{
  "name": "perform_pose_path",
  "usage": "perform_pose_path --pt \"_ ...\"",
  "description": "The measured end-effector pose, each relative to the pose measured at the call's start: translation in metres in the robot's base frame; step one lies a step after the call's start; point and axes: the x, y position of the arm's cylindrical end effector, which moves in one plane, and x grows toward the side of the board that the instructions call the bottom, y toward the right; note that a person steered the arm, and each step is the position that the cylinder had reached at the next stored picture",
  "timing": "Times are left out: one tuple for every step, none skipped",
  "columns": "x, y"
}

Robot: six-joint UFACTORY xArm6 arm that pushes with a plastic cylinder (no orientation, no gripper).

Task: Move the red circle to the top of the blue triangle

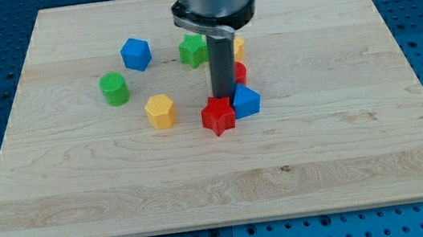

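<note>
Rod, no pincer; my tip mid-table, in front of red circle to nudge above blue triangle.

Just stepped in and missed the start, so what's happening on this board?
A robot arm is pushing blocks on a wooden board with a rod. My tip sits just above the red star, beside the blue triangle. The red circle is half hidden behind the rod, just above the triangle.
</note>
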Motion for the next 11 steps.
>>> perform_pose_path --pt "0.0 0.017" --pt "0.0 0.018" --pt "-0.007 0.008" --pt "-0.021 -0.002" --pt "-0.027 -0.022" --pt "-0.038 -0.044" --pt "-0.053 -0.045" --pt "-0.055 -0.044" --pt "-0.062 -0.036" --pt "-0.066 -0.027" --pt "-0.066 -0.019"
